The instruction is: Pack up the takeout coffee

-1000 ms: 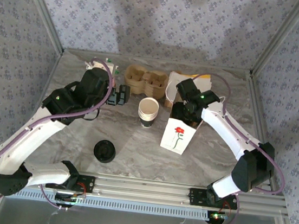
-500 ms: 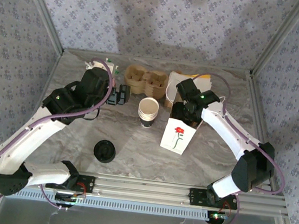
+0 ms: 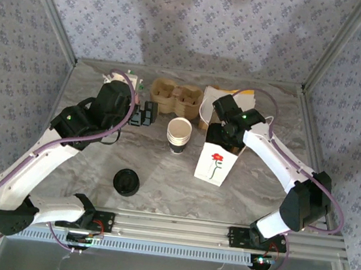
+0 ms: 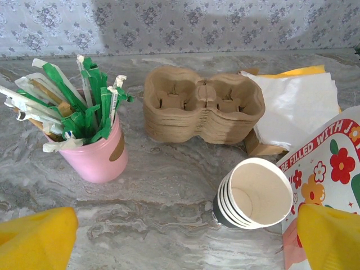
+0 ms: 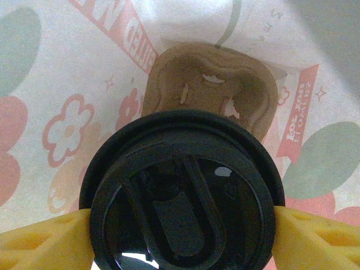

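Note:
The takeout coffee (image 5: 183, 197) sits low inside the white flower-printed paper bag (image 3: 215, 162), its round black lid facing the right wrist camera. My right gripper (image 5: 183, 232) reaches down into the bag mouth (image 3: 223, 132), and its yellow fingers (image 5: 50, 239) press against both sides of the lid. A brown pulp cup carrier (image 5: 211, 84) lies in the bag just beyond the cup. My left gripper (image 4: 183, 239) hovers open over bare table near the back left (image 3: 142, 114), with nothing between its fingers.
A stack of lidless white cups (image 3: 178, 135) stands left of the bag. A loose black lid (image 3: 126, 182) lies nearer the front. Stacked pulp carriers (image 4: 202, 104), a pink cup of wrapped straws (image 4: 98, 152) and napkins (image 4: 292, 107) line the back.

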